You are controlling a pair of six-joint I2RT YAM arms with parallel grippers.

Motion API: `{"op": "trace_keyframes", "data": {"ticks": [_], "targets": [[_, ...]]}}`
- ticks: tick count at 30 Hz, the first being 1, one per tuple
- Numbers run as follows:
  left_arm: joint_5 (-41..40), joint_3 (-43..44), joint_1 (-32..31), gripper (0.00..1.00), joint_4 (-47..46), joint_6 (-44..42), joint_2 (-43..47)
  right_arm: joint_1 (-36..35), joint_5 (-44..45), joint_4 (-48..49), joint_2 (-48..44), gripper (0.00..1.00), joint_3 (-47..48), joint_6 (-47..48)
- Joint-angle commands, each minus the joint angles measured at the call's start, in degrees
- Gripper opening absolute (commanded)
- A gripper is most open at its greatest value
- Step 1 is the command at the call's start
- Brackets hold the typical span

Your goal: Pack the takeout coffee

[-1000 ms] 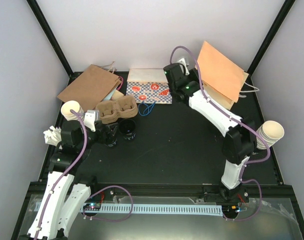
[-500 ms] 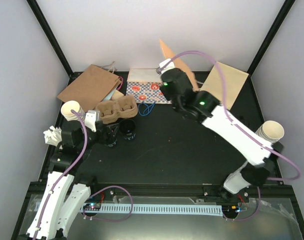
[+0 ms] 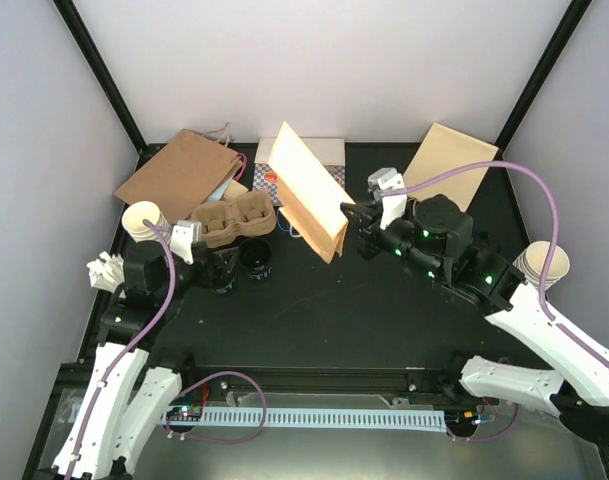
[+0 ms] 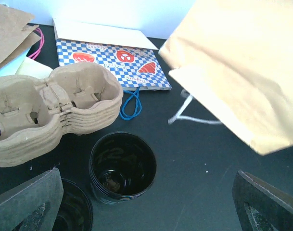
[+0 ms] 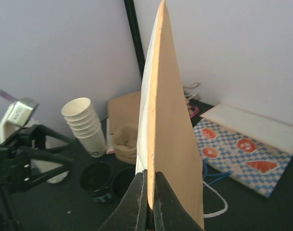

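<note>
Nearest, the left jaws stand wide open and hold nothing, well above the surface (image 3: 384,300). One cup (image 4: 121,166) sits upright just ahead of them and the second cup (image 4: 71,211) is just beside it, at the lower left of the wrist view. Both cups are on the surface, not yet packed. Just behind them lies the tray (image 4: 50,106), a nested stack with its hollows bare. To their right the right jaws are shut tight on one edge of the bag (image 3: 309,190), which hangs folded flat and tilted in the air above the middle of the surface, its string handle (image 4: 184,113) dangling. The step looks to be bringing the bag in for packing. To do it well, set its base down on bare surface well to the right of the cups so the swinging paper and string do not tip them. Keep the pinch on the edge until the base bears weight, since a flat bag will flop. It has to be opened before anything goes in, and the free left jaws could help with that. Farther back the checked bag (image 4: 112,57) lies flat, with a brown bag (image 3: 179,175) at far left.
</note>
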State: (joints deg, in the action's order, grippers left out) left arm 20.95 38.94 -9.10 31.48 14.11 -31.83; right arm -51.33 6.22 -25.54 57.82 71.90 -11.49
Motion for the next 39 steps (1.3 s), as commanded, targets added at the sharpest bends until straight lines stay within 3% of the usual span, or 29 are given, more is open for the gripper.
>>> {"op": "trace_keyframes", "data": {"ticks": [1, 7, 16, 21, 29, 39], "targets": [[0.5, 0.0, -0.4, 0.99, -1.7, 0.0, 0.2, 0.1, -6.7, 6.6, -5.3, 0.01, -3.8, -7.8], [4.1, 0.6, -0.4, 0.99, -2.4, 3.3, -0.1, 0.2, -2.4, 9.3, -11.1, 0.01, -9.3, -15.9], [20.8, -6.0, -0.4, 0.99, -18.5, 25.9, 0.9, 2.2, -3.8, 16.7, -16.8, 0.01, -14.4, -28.8], [21.2, -6.6, -0.4, 0.94, -19.9, 27.0, 0.4, 2.1, -6.2, 16.8, -17.2, 0.01, -12.4, -30.7], [24.0, -7.6, -0.4, 0.75, -24.4, 29.4, -4.4, 2.1, -10.8, 19.9, -19.2, 0.01, -13.2, -36.6], [23.6, -8.0, -1.1, 0.73, -31.8, 31.2, -8.2, 2.1, -15.4, 24.5, -19.6, 0.01, -14.8, -43.0]]}}
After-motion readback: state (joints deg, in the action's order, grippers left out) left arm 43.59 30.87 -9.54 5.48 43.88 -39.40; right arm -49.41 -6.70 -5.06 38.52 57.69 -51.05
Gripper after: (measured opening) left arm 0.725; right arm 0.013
